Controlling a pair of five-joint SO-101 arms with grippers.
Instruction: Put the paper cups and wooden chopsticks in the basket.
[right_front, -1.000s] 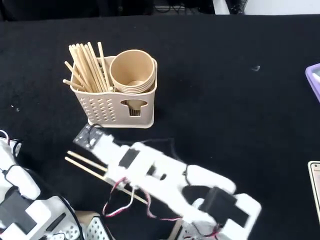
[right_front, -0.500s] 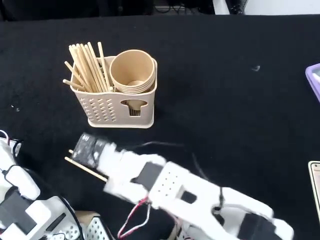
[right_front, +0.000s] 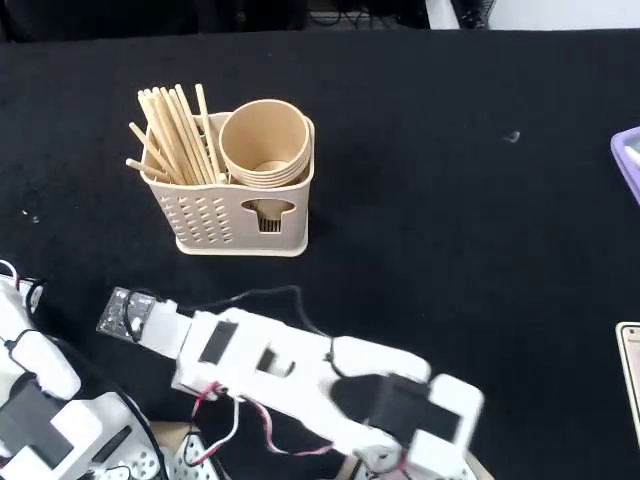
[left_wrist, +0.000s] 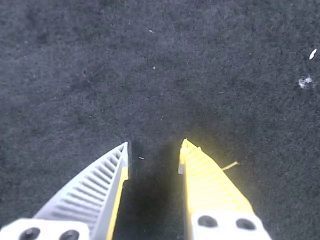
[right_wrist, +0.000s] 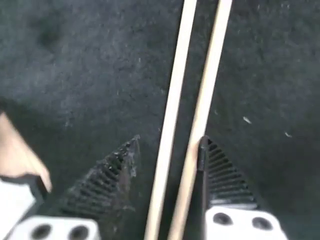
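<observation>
Your right pincer stands open, its fingers straddling two loose chopsticks that lie side by side on the black table. Your left pincer is open too, low over the table. Farther off, the basket holds stacked paper cups and a bundle of chopsticks.

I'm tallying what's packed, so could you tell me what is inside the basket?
The basket holds wooden chopsticks in one side, nested paper cups in the other. Its floor and the chopsticks' lower ends are covered.
</observation>
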